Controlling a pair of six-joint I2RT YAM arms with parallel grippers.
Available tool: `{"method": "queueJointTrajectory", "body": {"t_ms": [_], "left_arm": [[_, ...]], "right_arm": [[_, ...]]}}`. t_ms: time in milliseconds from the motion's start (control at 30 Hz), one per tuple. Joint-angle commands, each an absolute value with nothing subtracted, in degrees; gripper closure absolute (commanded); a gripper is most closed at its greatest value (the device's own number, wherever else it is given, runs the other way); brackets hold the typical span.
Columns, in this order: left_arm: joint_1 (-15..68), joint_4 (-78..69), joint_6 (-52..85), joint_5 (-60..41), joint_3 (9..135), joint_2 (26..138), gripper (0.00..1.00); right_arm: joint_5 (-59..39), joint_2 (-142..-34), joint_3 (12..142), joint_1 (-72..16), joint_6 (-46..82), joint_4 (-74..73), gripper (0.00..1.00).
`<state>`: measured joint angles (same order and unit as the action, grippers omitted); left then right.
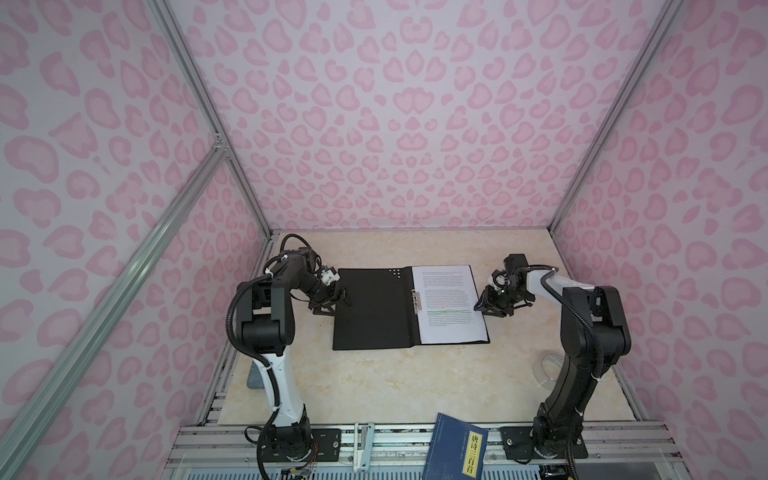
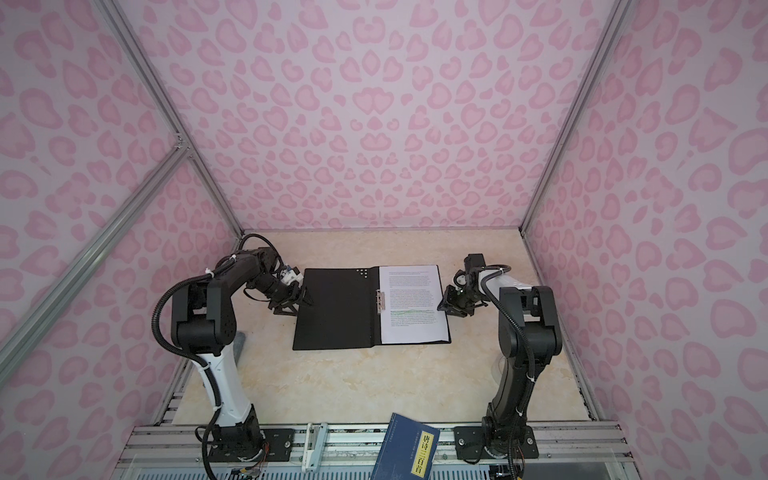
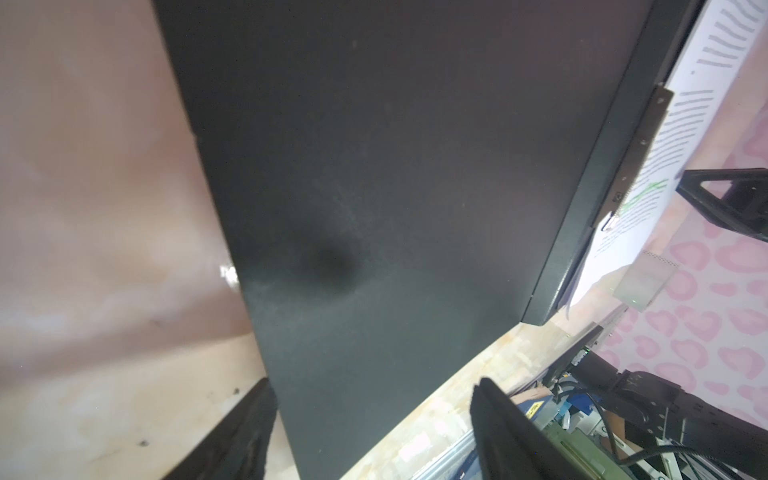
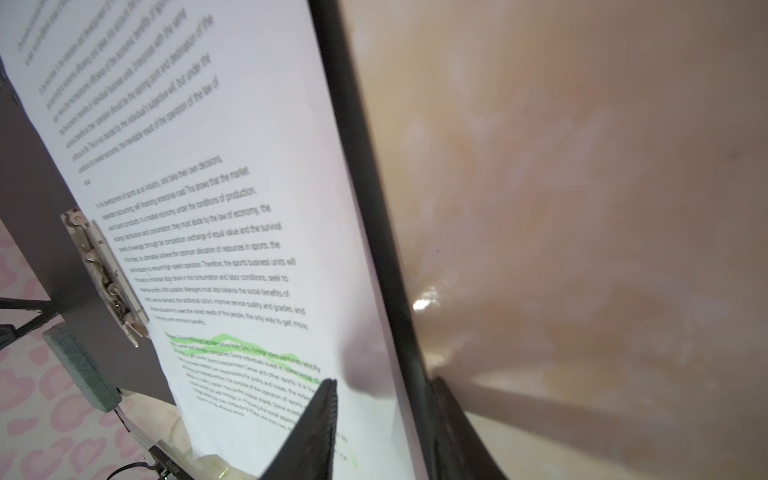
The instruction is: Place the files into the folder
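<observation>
**Folder** (image 1: 374, 307). Lies open flat on the tabletop (image 1: 374, 386), black inside up, between the two tools. A metal clip (image 1: 417, 300) sits at the spine.

**Files** (image 1: 451, 307). White printed sheets with green-marked lines, inside the folder on the half nearest the right tool. Only the top sheet shows. Whether the clip bites their edge cannot be told.

**Left tool** (image 1: 332, 302). Jaws wide apart, holding nothing. It sits low at the free edge of the bare cover, which stretches ahead of it.

**Right tool** (image 1: 480, 300). Jaws partly apart, gripping nothing. One finger (image 4: 320, 424) is over the page margin, its mate just past the folder's edge.

**Blue book** (image 1: 455, 446). Well behind both tools, by the arm bases.

**Hazards, as judged.** Filing looks done, and closing the cover likely remains.
- The thin cover lies flush on the tabletop, so the left tool may fail to get under it and lose it.
- The finger on the page could drag or crease the top sheet when it withdraws.
- A swung cover would strike the right tool if that tool lingers.
- Unclipped sheets may slide out.
</observation>
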<state>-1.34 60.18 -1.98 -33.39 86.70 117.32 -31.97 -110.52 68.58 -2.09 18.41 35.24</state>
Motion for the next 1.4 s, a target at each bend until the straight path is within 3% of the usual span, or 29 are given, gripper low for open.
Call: {"method": "queueJointTrajectory", "body": {"t_ms": [0,1367], "left_arm": [[-1.1,61.6,-3.4,-46.0,86.6,116.1,0.23],[-1.1,70.2,-9.0,-62.0,91.2,110.1,0.24]], "right_arm": [[-28.4,-112.1,67.6,-2.3,17.9,38.7,0.6],[-25.1,-114.4,71.2,-1.7,15.1,43.0,0.59]]}}
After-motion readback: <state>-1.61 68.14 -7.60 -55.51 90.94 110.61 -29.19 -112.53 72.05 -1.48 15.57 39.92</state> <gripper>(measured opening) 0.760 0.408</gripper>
